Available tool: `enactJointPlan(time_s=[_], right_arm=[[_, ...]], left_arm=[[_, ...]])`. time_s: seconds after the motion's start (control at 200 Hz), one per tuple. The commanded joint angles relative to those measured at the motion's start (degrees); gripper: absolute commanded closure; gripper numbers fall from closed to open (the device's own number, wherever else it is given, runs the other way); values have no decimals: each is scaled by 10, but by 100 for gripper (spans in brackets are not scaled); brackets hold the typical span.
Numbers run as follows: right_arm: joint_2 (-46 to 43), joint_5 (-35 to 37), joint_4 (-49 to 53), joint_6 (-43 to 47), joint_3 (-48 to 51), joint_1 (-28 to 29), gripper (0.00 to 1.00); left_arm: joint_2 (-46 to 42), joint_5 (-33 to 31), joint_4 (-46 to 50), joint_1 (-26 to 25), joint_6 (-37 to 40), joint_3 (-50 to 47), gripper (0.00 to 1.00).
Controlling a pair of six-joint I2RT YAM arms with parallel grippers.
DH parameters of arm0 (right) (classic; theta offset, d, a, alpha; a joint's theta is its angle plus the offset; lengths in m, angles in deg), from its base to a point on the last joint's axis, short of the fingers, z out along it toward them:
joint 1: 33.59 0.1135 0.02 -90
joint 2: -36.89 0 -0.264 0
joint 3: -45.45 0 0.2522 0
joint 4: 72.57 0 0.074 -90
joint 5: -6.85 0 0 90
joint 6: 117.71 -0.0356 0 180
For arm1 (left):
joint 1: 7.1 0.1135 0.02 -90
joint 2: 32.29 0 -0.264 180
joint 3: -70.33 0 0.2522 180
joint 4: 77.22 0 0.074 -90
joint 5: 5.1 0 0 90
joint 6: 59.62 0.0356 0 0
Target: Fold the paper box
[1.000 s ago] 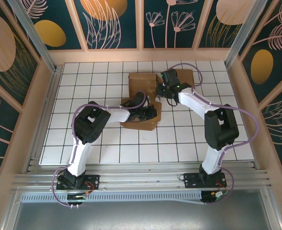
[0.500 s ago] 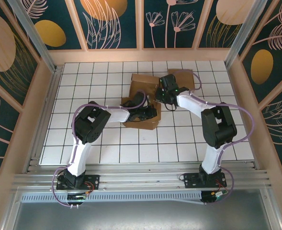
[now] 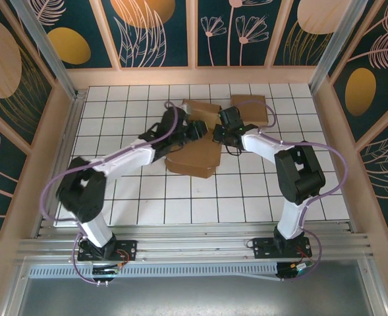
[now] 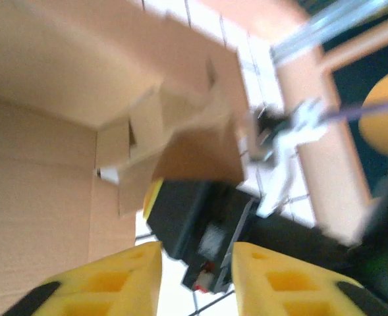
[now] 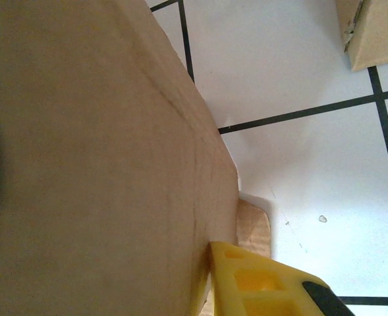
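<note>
Top view: the paper box (image 3: 192, 158) lies mid-table (image 3: 114, 112), and both arms meet at its far flap (image 3: 203, 112).

Left wrist: the left jaws are spread and empty, with the right gripper just ahead of them and a corner tab farther off. Square up on it before creasing.

Right wrist: one finger (image 5: 259, 283) rests against a cardboard panel (image 5: 82, 164). I cannot tell whether the right jaws pinch it.

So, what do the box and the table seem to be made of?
Box: looks like brown cardboard or stiff paper, matte, with fold creases and cut flaps. Table: a white, smooth, faintly shiny surface with black grid lines; tile or printed board, I cannot tell which.
</note>
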Motion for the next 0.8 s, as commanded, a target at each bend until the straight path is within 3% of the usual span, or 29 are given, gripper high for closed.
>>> enactJointPlan(time_s=[0.0,0.16,0.4,0.561,0.796], right_arm=[[-5,16,4,11,-15,7,85],[-2,20,4,17,-18,6,87],[-3,38,15,52,-30,13,88],[3,51,31,84,-46,19,88],[11,20,23,72,-57,21,86]], left_arm=[[-24,-55,69,58,34,43,61],[53,-86,191,109,70,162,56],[210,57,278,132,117,343,47],[222,62,258,134,111,322,44],[210,113,190,137,60,243,58]])
